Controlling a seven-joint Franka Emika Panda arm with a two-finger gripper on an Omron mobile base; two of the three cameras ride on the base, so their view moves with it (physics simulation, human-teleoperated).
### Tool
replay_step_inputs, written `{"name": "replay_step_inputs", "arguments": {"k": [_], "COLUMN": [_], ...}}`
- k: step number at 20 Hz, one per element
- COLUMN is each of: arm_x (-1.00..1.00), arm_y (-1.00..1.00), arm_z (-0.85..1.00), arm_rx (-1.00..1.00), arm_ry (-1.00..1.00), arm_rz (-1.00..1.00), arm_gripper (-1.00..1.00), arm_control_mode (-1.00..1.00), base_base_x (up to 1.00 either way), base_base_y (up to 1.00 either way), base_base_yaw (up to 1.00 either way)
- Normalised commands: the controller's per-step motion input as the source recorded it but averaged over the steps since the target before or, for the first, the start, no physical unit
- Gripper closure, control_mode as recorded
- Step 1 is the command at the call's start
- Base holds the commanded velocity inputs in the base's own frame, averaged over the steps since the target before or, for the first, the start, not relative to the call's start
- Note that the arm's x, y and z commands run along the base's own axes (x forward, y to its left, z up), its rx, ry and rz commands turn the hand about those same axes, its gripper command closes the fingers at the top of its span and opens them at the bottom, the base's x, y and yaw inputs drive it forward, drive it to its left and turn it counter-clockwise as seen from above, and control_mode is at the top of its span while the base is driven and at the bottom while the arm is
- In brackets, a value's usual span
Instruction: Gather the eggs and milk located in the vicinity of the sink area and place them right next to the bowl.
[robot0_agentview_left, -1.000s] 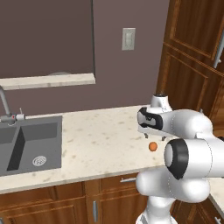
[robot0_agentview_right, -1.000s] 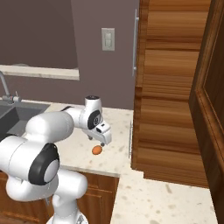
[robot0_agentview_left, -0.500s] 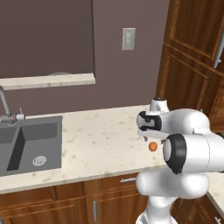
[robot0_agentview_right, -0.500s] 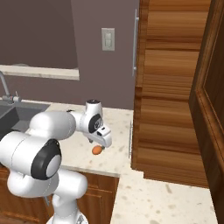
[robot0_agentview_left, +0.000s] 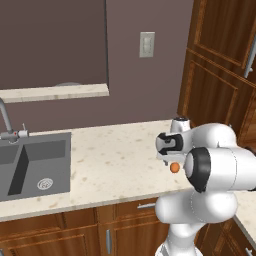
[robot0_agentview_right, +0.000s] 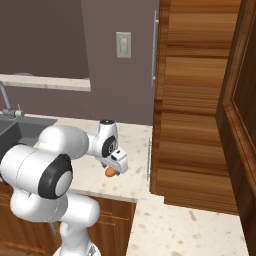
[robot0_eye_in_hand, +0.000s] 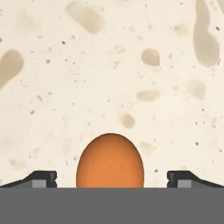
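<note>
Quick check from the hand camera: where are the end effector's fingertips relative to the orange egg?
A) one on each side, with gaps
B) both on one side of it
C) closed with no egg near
A: in the hand view the orange egg sits between the spread fingertips, clear countertop showing on either side.

Base views look forward and down from behind-left and behind-right, sharing the counter (robot0_agentview_left: 115, 155); hand view faces it closely.
</note>
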Motion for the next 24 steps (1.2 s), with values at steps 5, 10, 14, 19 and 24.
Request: {"name": "replay_step_inputs", "arguments": {"k": [5, 10, 14, 19, 24], "arm_x": [0.0, 0.0, 0.0, 0.0, 0.0], "arm_y": [0.0, 0.0, 0.0, 0.0, 0.0], "arm_z": [-0.19, -0.11, -0.01, 0.0, 0.0], "arm_rx": [0.0, 0.0, 0.0, 0.0, 0.0], "arm_ry": [0.0, 0.0, 0.0, 0.0, 0.0], "arm_rz": [0.0, 0.0, 0.0, 0.0, 0.0], "arm_gripper": [-1.0, -1.0, 1.0, 1.0, 1.0], "arm_control_mode": [-1.0, -1.0, -1.0, -1.0, -1.0], "base_base_x": [0.0, 0.0, 0.0, 0.0, 0.0], "base_base_y": [0.0, 0.0, 0.0, 0.0, 0.0], "base_base_yaw": [0.0, 0.0, 0.0, 0.0, 0.0]}}
